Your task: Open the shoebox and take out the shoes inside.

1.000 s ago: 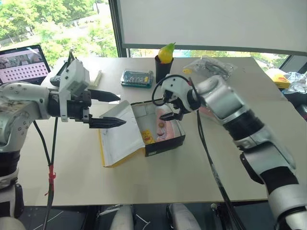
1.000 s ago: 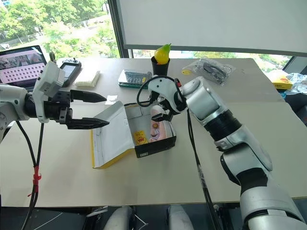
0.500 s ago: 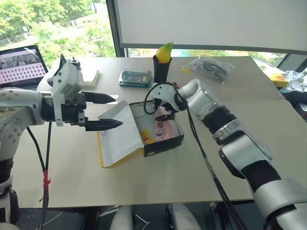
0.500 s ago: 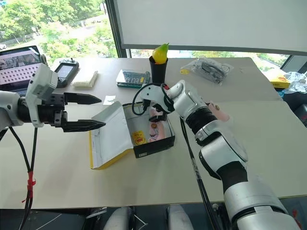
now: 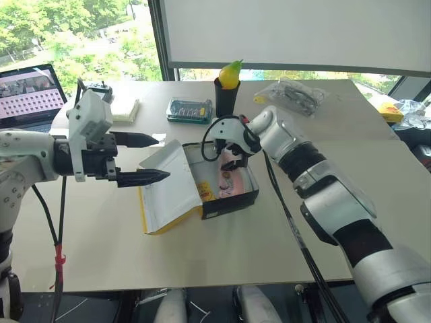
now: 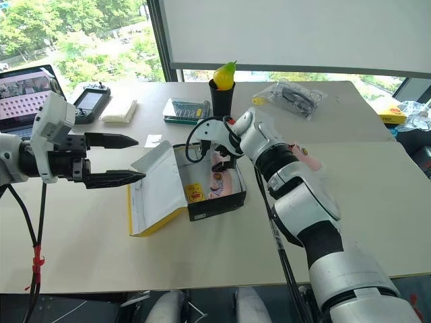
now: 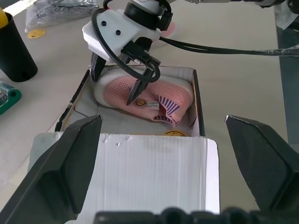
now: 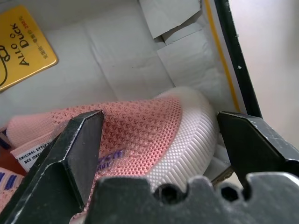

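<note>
On the pale surface (image 5: 222,256), the left claw (image 5: 149,159) hovers above the flap of the shoebox (image 5: 202,182), its two black fingers spread wide and holding nothing. The shoebox lies open mid-surface, its lid folded out toward the left, white inside facing up. A pink shoe (image 7: 149,95) lies inside the box, beside a yellow label. The right claw (image 7: 117,84) reaches down into the box, fingers parted on either side of the shoe's toe end; whether they touch it cannot be told.
</note>
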### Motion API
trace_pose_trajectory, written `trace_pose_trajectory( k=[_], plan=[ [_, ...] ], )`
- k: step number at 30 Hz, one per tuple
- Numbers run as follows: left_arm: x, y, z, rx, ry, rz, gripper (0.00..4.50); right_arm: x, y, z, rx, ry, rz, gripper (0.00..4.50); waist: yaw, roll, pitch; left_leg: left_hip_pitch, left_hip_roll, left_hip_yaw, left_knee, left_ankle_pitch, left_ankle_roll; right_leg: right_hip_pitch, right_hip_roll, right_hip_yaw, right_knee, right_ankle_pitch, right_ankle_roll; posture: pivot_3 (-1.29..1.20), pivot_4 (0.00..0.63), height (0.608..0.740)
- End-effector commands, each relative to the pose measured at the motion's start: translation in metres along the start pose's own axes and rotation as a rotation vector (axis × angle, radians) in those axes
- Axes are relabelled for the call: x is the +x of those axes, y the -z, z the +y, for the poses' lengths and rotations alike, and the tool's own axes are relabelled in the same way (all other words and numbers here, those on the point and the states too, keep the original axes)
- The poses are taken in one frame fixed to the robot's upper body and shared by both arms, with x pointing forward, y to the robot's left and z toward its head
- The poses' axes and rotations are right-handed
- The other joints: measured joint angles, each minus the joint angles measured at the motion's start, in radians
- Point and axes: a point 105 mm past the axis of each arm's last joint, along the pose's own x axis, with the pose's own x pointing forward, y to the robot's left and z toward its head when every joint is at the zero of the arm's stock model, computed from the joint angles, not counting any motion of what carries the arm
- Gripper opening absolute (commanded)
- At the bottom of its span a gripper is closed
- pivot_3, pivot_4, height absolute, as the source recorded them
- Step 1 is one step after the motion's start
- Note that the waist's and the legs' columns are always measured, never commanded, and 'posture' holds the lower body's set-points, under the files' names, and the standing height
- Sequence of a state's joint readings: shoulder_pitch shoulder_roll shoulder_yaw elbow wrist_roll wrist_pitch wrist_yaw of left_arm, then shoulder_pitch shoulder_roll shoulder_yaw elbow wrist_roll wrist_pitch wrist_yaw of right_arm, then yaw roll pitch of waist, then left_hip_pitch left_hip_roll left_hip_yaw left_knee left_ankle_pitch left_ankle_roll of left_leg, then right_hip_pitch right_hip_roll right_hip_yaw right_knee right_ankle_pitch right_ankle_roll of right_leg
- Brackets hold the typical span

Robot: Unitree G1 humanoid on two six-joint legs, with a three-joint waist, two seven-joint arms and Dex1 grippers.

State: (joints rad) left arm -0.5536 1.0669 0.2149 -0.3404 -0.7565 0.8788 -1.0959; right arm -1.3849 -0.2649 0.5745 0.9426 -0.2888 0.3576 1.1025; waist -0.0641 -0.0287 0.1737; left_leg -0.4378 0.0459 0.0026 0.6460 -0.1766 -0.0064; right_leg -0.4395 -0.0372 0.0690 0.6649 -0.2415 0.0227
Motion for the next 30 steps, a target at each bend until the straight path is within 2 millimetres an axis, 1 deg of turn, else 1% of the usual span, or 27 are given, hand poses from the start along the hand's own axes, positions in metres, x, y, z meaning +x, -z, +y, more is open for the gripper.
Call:
trace_pose_trajectory(
  k=[1, 2, 4, 6, 7, 9, 11, 15, 17, 18, 20, 23, 26, 29, 30],
  plan=[
    [-0.003, -0.01, -0.003, 0.044, -0.006, -0.016, 4.5, 0.0, -0.008, 0.005, 0.028, -0.039, -0.019, 3.04, -0.001, 0.0, 0.0, 0.0, 0.0, 0.0, 0.0, 0.0, 0.0, 0.0, 0.0, 0.0, 0.0, 0.0, 0.0, 0.0, 0.15, 0.732],
    [-0.003, -0.01, -0.003, 0.044, -0.007, -0.016, 4.5, 0.0, -0.009, 0.004, 0.033, -0.038, -0.024, 2.79, -0.001, 0.0, 0.0, 0.0, 0.0, 0.0, 0.0, 0.0, 0.0, 0.0, 0.0, 0.0, 0.0, 0.0, 0.0, 0.0, 0.15, 0.732],
    [-0.003, -0.01, -0.003, 0.045, -0.007, -0.017, 4.5, -0.001, -0.013, 0.004, 0.041, -0.033, -0.036, 1.95, -0.002, 0.0, 0.0, 0.0, 0.0, 0.0, 0.0, 0.0, 0.0, 0.0, 0.0, 0.0, 0.0, 0.0, 0.0, 0.0, 0.15, 0.732],
    [-0.003, -0.01, -0.003, 0.045, -0.007, -0.017, 4.5, -0.001, -0.015, 0.004, 0.042, -0.032, -0.043, 1.44, -0.001, 0.0, 0.0, 0.0, 0.0, 0.0, 0.0, 0.0, 0.0, 0.0, 0.0, 0.0, 0.0, 0.0, 0.0, 0.0, 0.15, 0.732],
    [-0.003, -0.01, -0.003, 0.045, -0.007, -0.017, 4.5, -0.001, -0.015, 0.004, 0.042, -0.031, -0.046, 1.06, -0.001, 0.0, 0.0, 0.0, 0.0, 0.0, 0.0, 0.0, 0.0, 0.0, 0.0, 0.0, 0.0, 0.0, 0.0, 0.0, 0.15, 0.732],
    [-0.002, -0.01, -0.003, 0.044, -0.008, -0.018, 4.5, -0.002, -0.02, 0.003, 0.042, -0.019, -0.062, 0.59, -0.001, 0.0, 0.0, 0.0, 0.0, 0.0, 0.0, 0.0, 0.0, 0.0, 0.0, 0.0, 0.0, 0.0, 0.0, 0.0, 0.15, 0.732],
    [-0.002, -0.01, -0.002, 0.045, -0.007, -0.018, 4.5, -0.005, -0.027, 0.0, 0.038, -0.001, -0.089, 0.4, -0.002, 0.0, 0.0, 0.0, 0.0, 0.0, 0.0, 0.0, 0.0, 0.0, 0.0, 0.0, 0.0, 0.0, 0.0, 0.0, 0.15, 0.732],
    [-0.001, -0.01, -0.002, 0.047, -0.004, -0.02, 4.5, -0.016, -0.045, -0.002, 0.08, -0.01, -0.162, 0.4, -0.004, 0.0, 0.0, 0.0, 0.0, 0.0, 0.0, 0.0, 0.0, 0.0, 0.0, 0.0, 0.0, 0.0, 0.0, 0.0, 0.15, 0.732],
    [0.0, -0.011, -0.002, 0.05, -0.002, -0.024, 4.5, -0.031, -0.066, -0.004, 0.195, -0.039, -0.274, 0.4, -0.006, 0.0, 0.0, 0.0, 0.0, 0.0, 0.0, 0.0, 0.0, 0.0, 0.0, 0.0, 0.0, 0.0, 0.0, 0.0, 0.15, 0.732],
    [0.001, -0.011, -0.002, 0.051, -0.001, -0.025, 4.5, -0.038, -0.073, -0.005, 0.246, -0.05, -0.315, 0.4, -0.006, 0.0, 0.0, 0.0, 0.0, 0.0, -0.001, 0.0, 0.0, -0.001, 0.0, 0.0, 0.0, 0.0, 0.0, 0.0, 0.15, 0.732],
    [0.002, -0.011, -0.002, 0.053, 0.001, -0.027, 4.5, -0.048, -0.08, -0.005, 0.33, -0.067, -0.364, 0.4, -0.006, 0.0, 0.0, 0.0, 0.0, 0.0, -0.001, 0.0, 0.0, -0.001, 0.0, 0.0, 0.0, 0.0, 0.0, 0.0, 0.15, 0.732],
    [0.003, -0.011, -0.002, 0.055, 0.004, -0.028, 4.5, -0.055, -0.081, -0.003, 0.372, -0.072, -0.383, 0.4, -0.003, 0.0, 0.0, 0.0, 0.0, 0.0, -0.001, 0.0, 0.0, -0.001, 0.0, 0.0, 0.0, 0.0, 0.0, 0.0, 0.15, 0.732],
    [0.004, -0.013, 0.0, 0.06, 0.01, -0.03, 4.5, -0.074, -0.079, -0.004, 0.384, -0.056, -0.414, 0.4, 0.002, 0.0, 0.0, 0.0, 0.0, 0.0, -0.001, 0.0, 0.0, -0.001, 0.0, 0.0, 0.0, 0.0, 0.0, 0.0, 0.15, 0.732],
    [0.006, -0.013, 0.0, 0.064, 0.018, -0.031, 4.5, -0.084, -0.066, 0.0, 0.322, -0.034, -0.382, 0.4, 0.01, 0.0, 0.0, 0.0, 0.0, 0.0, -0.001, 0.0, 0.0, -0.001, 0.0, 0.0, 0.0, 0.0, 0.0, 0.0, 0.15, 0.732],
    [0.006, -0.013, 0.001, 0.065, 0.021, -0.032, 4.5, -0.086, -0.06, 0.005, 0.302, -0.042, -0.361, 0.64, 0.013, 0.0, 0.0, 0.0, 0.0, 0.0, -0.001, 0.0, 0.0, 0.0, 0.0, 0.0, 0.0, 0.0, 0.0, 0.0, 0.15, 0.732]
  ],
)
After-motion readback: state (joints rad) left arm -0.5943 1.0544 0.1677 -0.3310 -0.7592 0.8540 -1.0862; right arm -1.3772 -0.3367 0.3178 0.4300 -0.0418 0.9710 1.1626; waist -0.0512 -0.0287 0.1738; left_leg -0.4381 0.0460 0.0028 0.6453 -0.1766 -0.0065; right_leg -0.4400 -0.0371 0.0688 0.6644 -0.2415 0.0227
